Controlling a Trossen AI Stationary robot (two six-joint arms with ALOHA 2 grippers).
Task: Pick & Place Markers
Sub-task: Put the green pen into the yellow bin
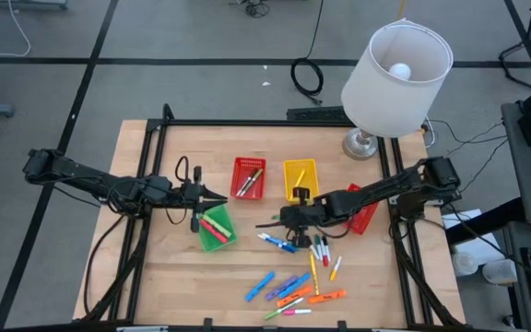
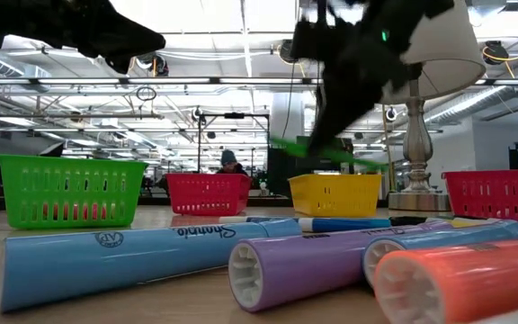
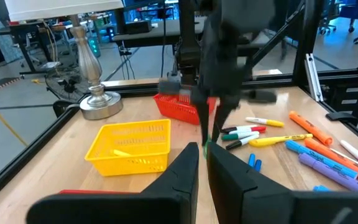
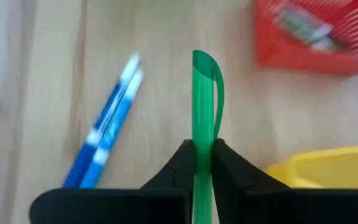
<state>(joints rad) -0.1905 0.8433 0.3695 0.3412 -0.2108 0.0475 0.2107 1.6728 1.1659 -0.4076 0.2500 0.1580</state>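
1. Green marker (image 4: 202,106) sits pinched in my right claw (image 4: 202,155), lifted clear of the desk (image 1: 173,277), near the yellow basket (image 1: 300,175).
2. I judge the grip sits partway down the barrel so the capped end pokes forward, ready to drop into a basket.
3. My left claw (image 1: 218,199) hovers at the green basket (image 1: 216,228) with its fingers close together and nothing between them; it seems to be waiting.
4. Loose markers (image 1: 293,293) lie scattered on the wood toward the front edge; blue ones (image 4: 107,134) rest just beside my right claw.
5. Sorting looks partly done: the red basket (image 1: 249,177) and green basket already hold pens.
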